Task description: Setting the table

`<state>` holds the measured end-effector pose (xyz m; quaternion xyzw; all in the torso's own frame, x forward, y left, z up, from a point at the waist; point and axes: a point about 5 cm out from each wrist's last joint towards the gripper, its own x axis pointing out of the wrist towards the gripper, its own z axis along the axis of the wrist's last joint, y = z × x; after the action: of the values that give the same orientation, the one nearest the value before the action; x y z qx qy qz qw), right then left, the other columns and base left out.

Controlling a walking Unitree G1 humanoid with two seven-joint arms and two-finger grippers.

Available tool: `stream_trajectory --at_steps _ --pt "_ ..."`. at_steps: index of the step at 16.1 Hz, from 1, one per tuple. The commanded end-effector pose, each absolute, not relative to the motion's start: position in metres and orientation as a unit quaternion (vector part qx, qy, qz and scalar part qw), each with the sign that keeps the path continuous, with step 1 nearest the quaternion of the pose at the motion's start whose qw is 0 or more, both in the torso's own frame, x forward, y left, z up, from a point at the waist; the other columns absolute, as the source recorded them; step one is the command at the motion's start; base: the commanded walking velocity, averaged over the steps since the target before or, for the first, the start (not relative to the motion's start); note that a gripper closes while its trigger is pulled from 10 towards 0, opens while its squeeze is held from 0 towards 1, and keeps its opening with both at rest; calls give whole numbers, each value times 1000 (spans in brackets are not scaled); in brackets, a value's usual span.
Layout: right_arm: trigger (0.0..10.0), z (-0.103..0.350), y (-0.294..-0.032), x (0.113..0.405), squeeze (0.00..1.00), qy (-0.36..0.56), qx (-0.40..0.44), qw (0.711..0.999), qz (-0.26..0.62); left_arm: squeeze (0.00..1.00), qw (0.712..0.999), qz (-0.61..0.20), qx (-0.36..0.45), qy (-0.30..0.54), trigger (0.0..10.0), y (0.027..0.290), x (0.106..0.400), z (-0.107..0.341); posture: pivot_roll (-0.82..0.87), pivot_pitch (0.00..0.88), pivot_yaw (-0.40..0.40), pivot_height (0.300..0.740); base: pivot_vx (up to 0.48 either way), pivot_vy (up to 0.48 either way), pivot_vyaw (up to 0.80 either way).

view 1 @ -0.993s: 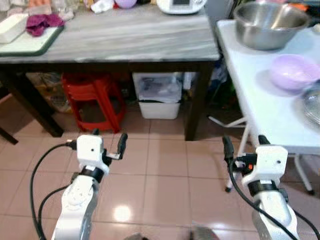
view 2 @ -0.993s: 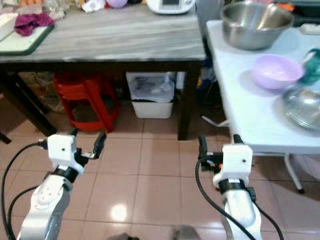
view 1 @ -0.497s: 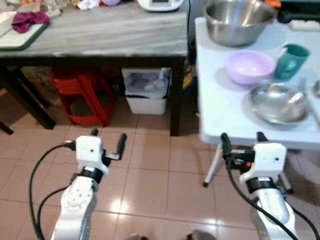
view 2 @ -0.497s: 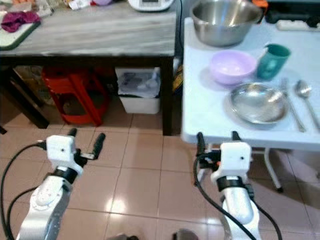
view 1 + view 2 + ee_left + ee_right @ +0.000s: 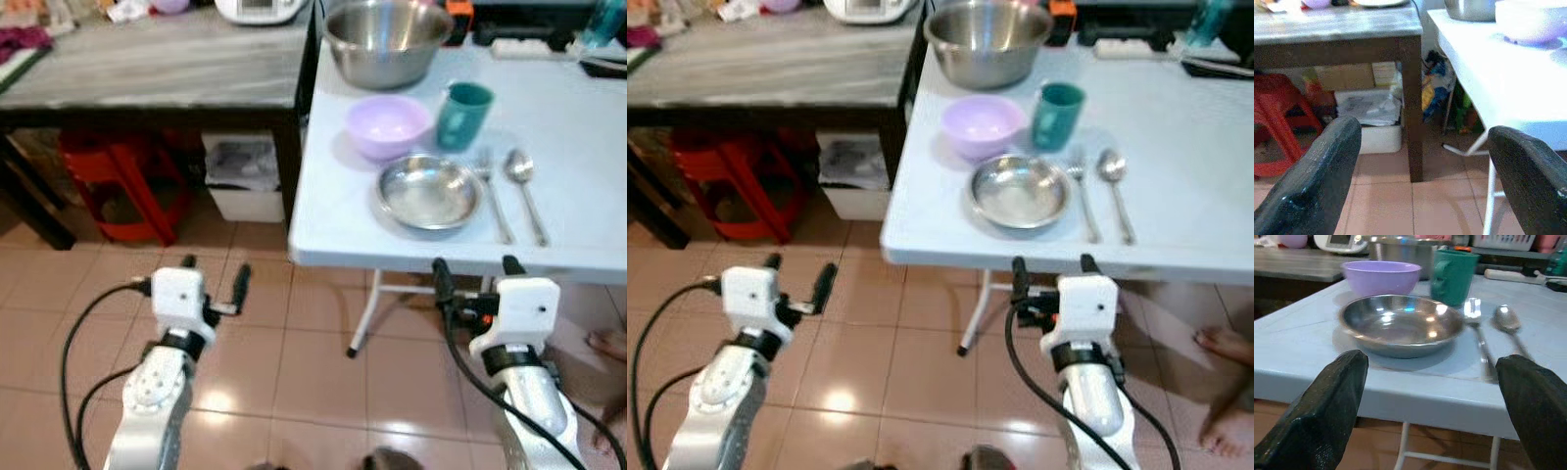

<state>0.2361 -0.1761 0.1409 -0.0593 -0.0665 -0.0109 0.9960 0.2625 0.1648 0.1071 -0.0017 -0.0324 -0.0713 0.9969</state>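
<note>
Both grippers are being held low before the white worktop (image 5: 578,137), fingers apart and empty: left gripper (image 5: 214,277), right gripper (image 5: 471,271). A steel plate (image 5: 428,193) is lying near the edge, flanked by fork (image 5: 493,194), spoon (image 5: 522,180), teal cup (image 5: 462,115) and lilac bowl (image 5: 388,123). A red stool (image 5: 116,181) is standing under the grey worktop (image 5: 157,64). A person's bare foot (image 5: 1227,347) is being recorded at right.

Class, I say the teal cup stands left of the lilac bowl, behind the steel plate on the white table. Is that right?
Not quite. The teal cup stands right of the lilac bowl, as the left eye view shows; both sit behind the steel plate on the white table.
</note>
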Motion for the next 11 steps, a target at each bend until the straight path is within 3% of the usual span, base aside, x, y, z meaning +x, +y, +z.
stream_trajectory --at_steps 1,11 --pt "10000 139 -180 236 0 -57 -53 997 -26 0 998 -63 -2 -30 10000 167 262 106 -107 180 92 740 0 0 0" --pt "10000 146 -178 235 0 -68 -68 995 -20 0 995 -84 -16 -53 10000 164 262 116 -108 187 102 740 0 0 0"
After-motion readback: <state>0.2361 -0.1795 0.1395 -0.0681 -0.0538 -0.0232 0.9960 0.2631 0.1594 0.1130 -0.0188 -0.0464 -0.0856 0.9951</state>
